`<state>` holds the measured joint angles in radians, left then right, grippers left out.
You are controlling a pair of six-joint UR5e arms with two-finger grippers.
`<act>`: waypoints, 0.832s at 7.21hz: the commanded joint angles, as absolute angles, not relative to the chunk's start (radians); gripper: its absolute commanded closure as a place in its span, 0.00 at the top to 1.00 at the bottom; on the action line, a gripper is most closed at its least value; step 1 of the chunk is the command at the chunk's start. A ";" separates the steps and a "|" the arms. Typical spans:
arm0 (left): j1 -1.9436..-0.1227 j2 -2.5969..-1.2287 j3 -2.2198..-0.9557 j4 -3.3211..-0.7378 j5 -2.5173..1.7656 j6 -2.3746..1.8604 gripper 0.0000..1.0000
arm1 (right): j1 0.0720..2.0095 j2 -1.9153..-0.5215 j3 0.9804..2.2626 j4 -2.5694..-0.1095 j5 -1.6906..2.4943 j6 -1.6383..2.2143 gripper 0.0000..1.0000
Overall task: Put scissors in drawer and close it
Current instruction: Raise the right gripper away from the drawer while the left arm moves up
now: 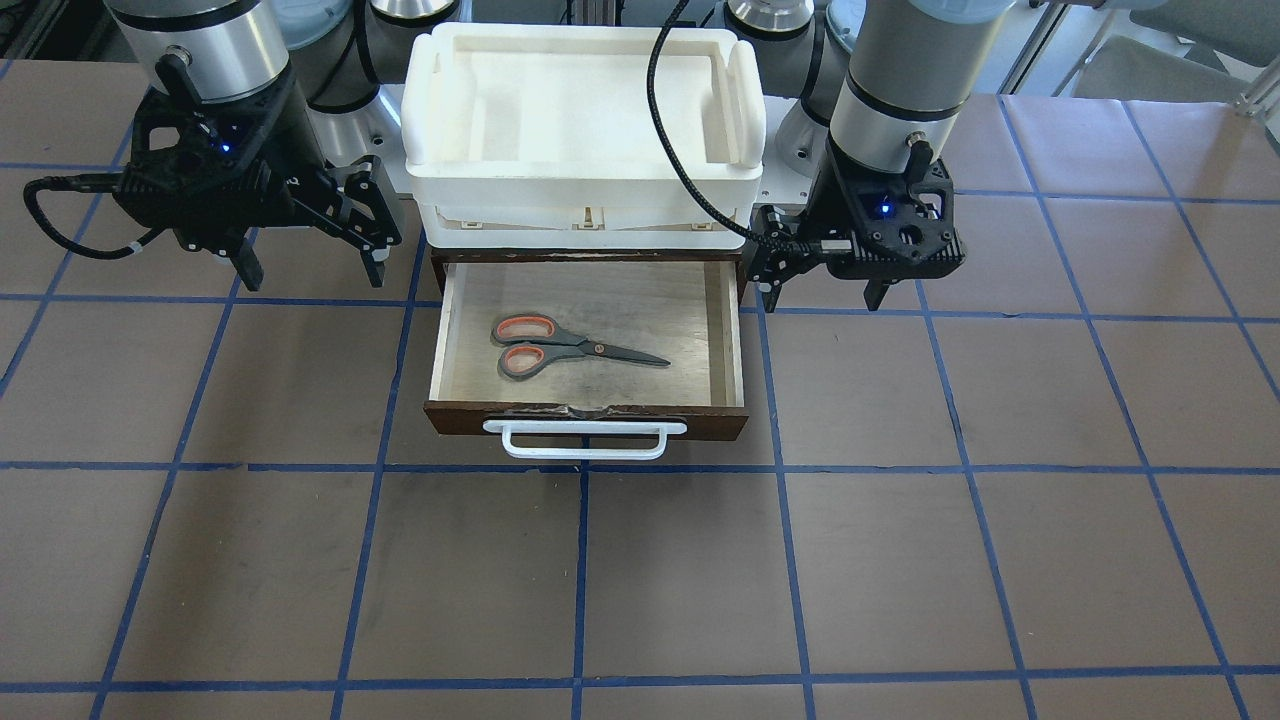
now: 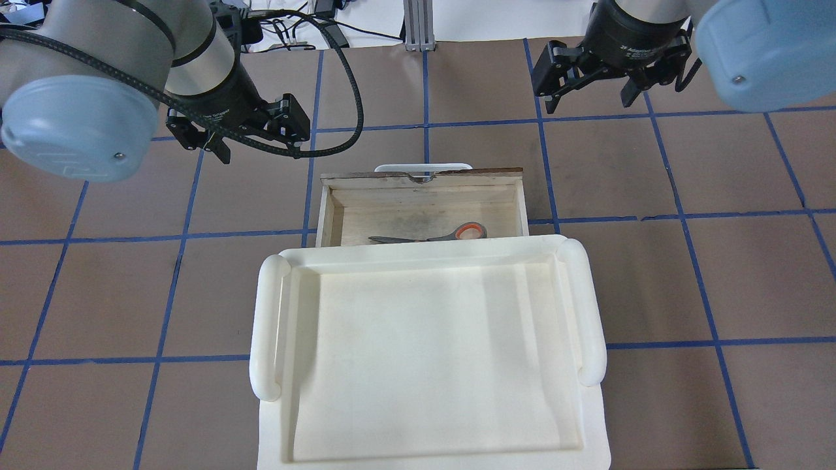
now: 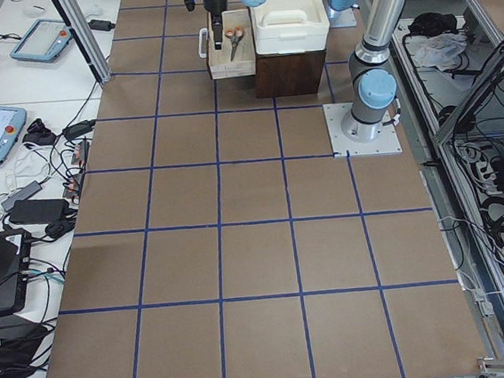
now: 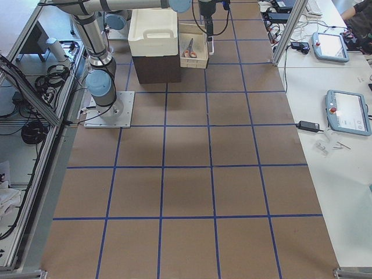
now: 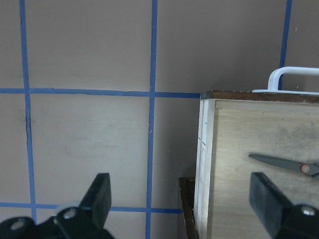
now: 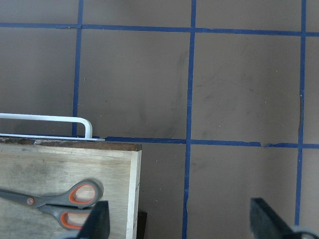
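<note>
Above the table, at both sides of the drawer, my two grippers hang and hold nothing.

In the front-facing view my left gripper is at about 2 o'clock from the drawer, close to its back corner. Its jaws are spread wide and touch nothing. The left wrist camera shows the same: one finger is over the bare table, and the other is over the pale wood of the drawer.

My right gripper is at about 10 o'clock from the drawer, a little apart from it. Its jaws are also wide apart and there is nothing between them.

The scissors lie flat on the floor of the drawer, near its middle. Their handles are toward 9 o'clock and the closed blades point to about 3 o'clock.

The drawer stands open, out of the dark cabinet, and its white bar handle is at 6 o'clock. A white tray sits on top of the cabinet
</note>
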<state>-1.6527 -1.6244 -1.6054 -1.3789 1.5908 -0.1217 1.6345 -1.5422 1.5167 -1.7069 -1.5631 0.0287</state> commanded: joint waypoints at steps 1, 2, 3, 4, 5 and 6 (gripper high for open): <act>-1.679 -1.713 -1.531 -1.344 1.591 -0.139 1.00 | 1.629 -1.543 1.517 -1.700 -1.565 0.043 1.00; -1.707 -1.767 -1.498 -1.316 1.592 -0.199 1.00 | 1.629 -1.543 1.517 -1.694 -1.565 0.043 1.00; -1.733 -1.831 -1.479 -1.234 1.591 -0.231 1.00 | 1.628 -1.545 1.517 -1.694 -1.560 0.040 1.00; -1.759 -1.891 -1.451 -1.159 1.591 -0.236 1.00 | 1.628 -1.545 1.517 -1.689 -1.560 0.040 1.00; -1.782 -1.957 -1.409 -1.123 1.589 -0.306 1.00 | 1.628 -1.549 1.517 -1.687 -1.560 0.031 1.00; -1.828 -2.020 -1.366 -1.106 1.592 -0.355 1.00 | 1.628 -1.549 1.519 -1.689 -1.563 0.014 1.00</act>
<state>-1.7820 -1.9405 -1.4163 -1.1431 1.5905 -0.2931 1.6277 -1.5478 1.5176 -1.6889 -1.5610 0.0297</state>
